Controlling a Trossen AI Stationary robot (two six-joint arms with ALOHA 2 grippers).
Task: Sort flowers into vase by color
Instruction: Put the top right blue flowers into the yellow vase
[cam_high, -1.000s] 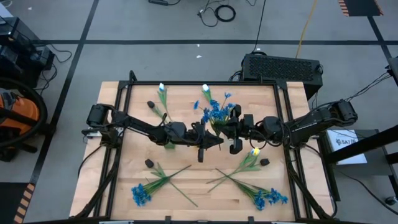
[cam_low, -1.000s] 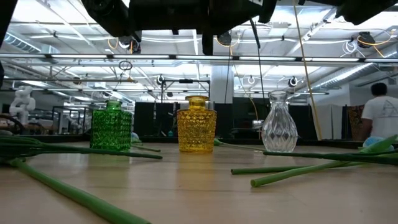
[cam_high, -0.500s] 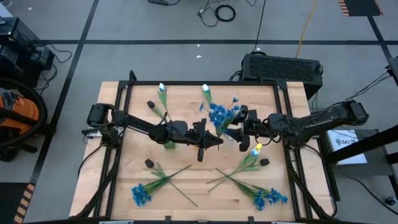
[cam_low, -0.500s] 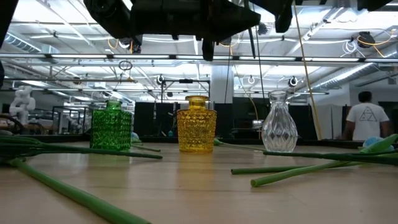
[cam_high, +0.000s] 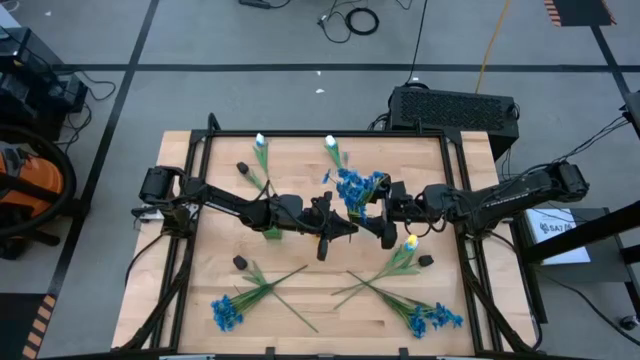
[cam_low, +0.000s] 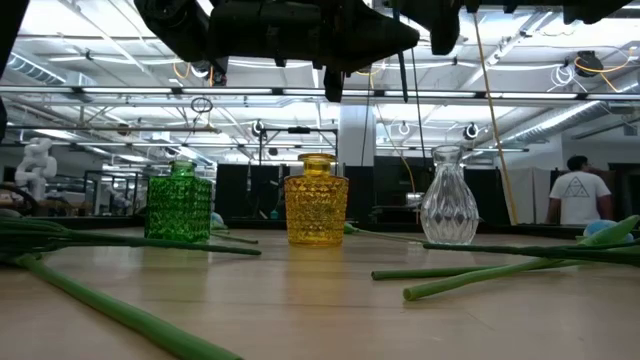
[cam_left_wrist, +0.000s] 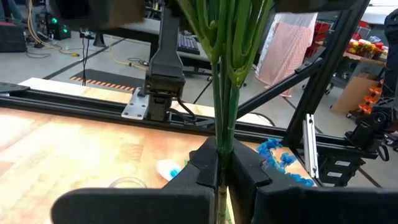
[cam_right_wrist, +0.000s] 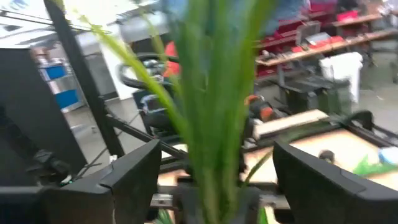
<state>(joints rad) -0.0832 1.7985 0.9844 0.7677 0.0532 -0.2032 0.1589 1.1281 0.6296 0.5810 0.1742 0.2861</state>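
Observation:
A blue flower (cam_high: 352, 185) on a green leafy stem (cam_left_wrist: 222, 93) is held above the middle of the table, with my left gripper (cam_high: 338, 224) shut on that stem. My right gripper (cam_high: 386, 220) is open just to its right. Its two fingers (cam_right_wrist: 134, 177) stand wide apart on either side of the same stem's leaves (cam_right_wrist: 211, 118) without touching them. In the low view a green vase (cam_low: 180, 203), a yellow vase (cam_low: 316, 200) and a clear vase (cam_low: 448, 197) stand in a row under the arms. My left gripper pinches the flower's green stem (cam_left_wrist: 221, 163) between its two fingers, well below the blue cluster. The fingers come level from the table's left and lie across the stem. The stem stands about upright in the hold, and the flower is lifted off the table.
More flowers lie on the table: blue clusters at the near left (cam_high: 227, 312) and near right (cam_high: 435, 318), white tulips at the far edge (cam_high: 260, 142) (cam_high: 330, 143), one by my right gripper (cam_high: 410, 242), and small dark buds (cam_high: 241, 167) (cam_high: 239, 262) (cam_high: 425, 260). Long stems (cam_low: 480, 270) cross the near half.
My right gripper has opened and let go of the blue flower's stem. The flower stays up in my left gripper, its blue cluster having swayed slightly.

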